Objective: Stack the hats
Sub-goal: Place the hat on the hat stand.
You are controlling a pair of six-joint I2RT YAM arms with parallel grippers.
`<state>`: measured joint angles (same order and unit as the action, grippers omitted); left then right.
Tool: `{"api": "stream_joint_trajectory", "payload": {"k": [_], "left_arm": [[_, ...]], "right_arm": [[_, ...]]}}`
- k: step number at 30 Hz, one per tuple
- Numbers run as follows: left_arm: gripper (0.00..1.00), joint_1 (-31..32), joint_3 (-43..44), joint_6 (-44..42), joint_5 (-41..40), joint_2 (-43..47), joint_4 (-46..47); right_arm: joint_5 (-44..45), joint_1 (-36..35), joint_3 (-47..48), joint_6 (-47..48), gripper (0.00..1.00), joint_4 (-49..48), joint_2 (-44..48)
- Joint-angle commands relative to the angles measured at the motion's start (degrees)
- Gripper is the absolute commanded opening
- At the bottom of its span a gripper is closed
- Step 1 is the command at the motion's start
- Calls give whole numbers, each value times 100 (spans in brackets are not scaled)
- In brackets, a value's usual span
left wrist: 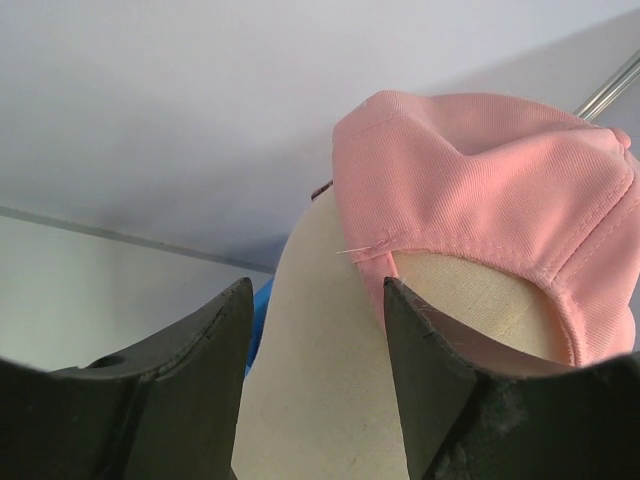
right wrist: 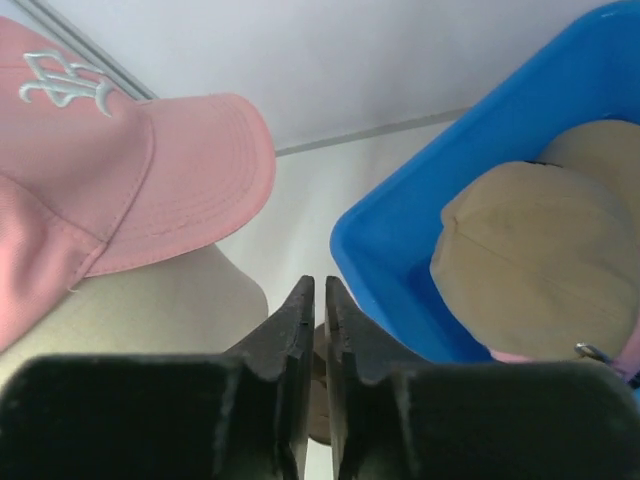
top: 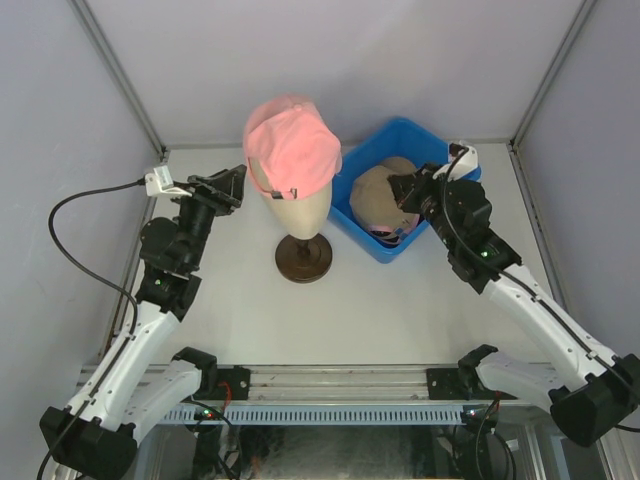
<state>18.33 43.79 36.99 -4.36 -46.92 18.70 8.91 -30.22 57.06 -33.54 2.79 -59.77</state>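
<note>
Pink hat (top: 292, 145): is being carried on the mannequin head (top: 298, 212) at the upper centre of the top view. Its brim is pointing to the upper right. A white stitched logo (right wrist: 60, 80) is being shown at the upper left of the right wrist view.

Mannequin head: is being held upright on a round brown base (top: 303, 258) set on the bench (top: 330, 320), just left of the blue bin (top: 400, 128).

Tan hat (top: 383, 195): is being kept inside the blue bin at the upper right of centre, crown up. A pink strap (right wrist: 610, 355) with a metal buckle is being shown under its lower edge.

Left gripper (top: 235, 185): is being held with its jaws well apart and nothing between the fingers. It is being kept just beside the back of the pink hat, left of the mannequin head. In the left wrist view the head and the hat's rear edge are being framed between the two fingers (left wrist: 200, 340). Whether the hat is being touched cannot be told.

Right gripper (top: 400, 188): is being held fully closed, finger against finger, with nothing gripped. It is being hung over the middle of the bin, above the right side of the tan hat.
</note>
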Motion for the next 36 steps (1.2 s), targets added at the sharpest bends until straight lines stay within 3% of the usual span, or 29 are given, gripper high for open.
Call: {"api": "stream_joint_trajectory", "payload": {"k": [1, 3, 5, 8, 18, 28, 31, 36], "left_arm": [[59, -31, -66, 82, -9, -11, 90], [59, -35, -51, 83, 26, -51, 90], [58, -31, -38, 81, 41, -61, 90], [58, -31, -50, 84, 42, -63, 90], [56, -31, -38, 22, 85, -126, 92], [55, -31, -7, -98, 102, -131, 23], [55, -31, -15, -152, 73, -100, -32], [54, -31, -41, -236, -104, 120, -215]], "right_arm": [[-774, 227, -114, -632, 26, -711, -14], [-1398, 405, -220, -1035, 49, -1177, -178], [-1591, 428, -230, -1276, 67, -1497, -413], [-1849, 458, -230, -1639, 81, -1958, -735], [-2698, 543, -268, -1742, 81, -4402, -2348], [-2563, 526, -424, -1742, 81, -6956, -3556], [-2514, 526, -544, -1742, 81, -7194, -3568], [-2461, 534, -732, -1742, 81, -6449, -3137]]}}
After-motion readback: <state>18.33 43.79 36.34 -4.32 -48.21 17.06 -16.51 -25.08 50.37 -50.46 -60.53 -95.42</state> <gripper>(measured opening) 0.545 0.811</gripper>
